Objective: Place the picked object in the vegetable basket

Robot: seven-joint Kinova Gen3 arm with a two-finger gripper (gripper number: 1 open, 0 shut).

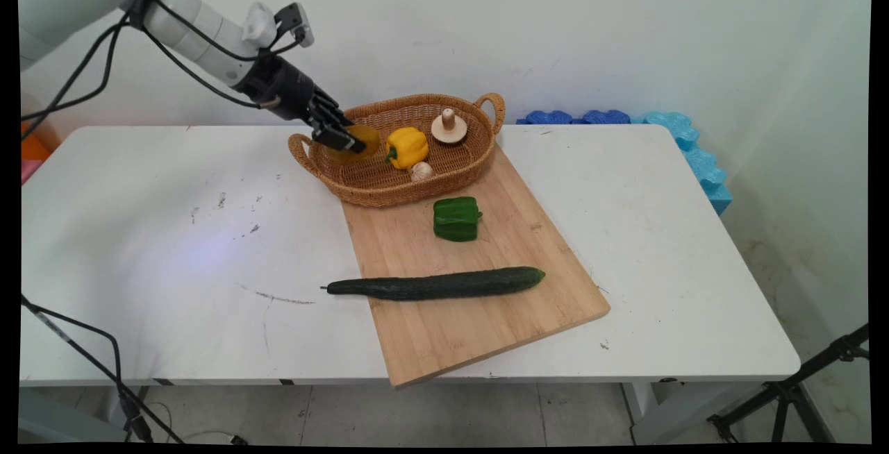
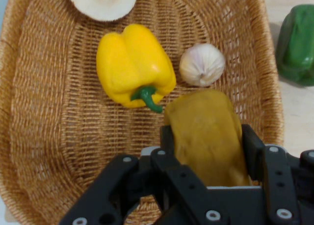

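Note:
My gripper (image 1: pixel 345 140) (image 2: pixel 206 137) is shut on a yellow-brown potato-like lump (image 1: pixel 361 140) (image 2: pixel 206 132) and holds it over the left part of a wicker basket (image 1: pixel 361 194) (image 2: pixel 44 137). In the basket lie a yellow bell pepper (image 1: pixel 407 146) (image 2: pixel 133 70), a garlic bulb (image 1: pixel 421 171) (image 2: pixel 202 64) and a pale mushroom (image 1: pixel 449 128) (image 2: pixel 102 0). The pepper lies just beyond the held lump, and the garlic beside it.
The basket stands on the far end of a wooden cutting board (image 1: pixel 479 301). A green bell pepper (image 1: pixel 456 219) (image 2: pixel 297 43) and a long cucumber (image 1: pixel 437 284) lie on the board. Blue foam pieces (image 1: pixel 684 141) line the table's far right edge. A tripod leg (image 1: pixel 799 384) stands at bottom right.

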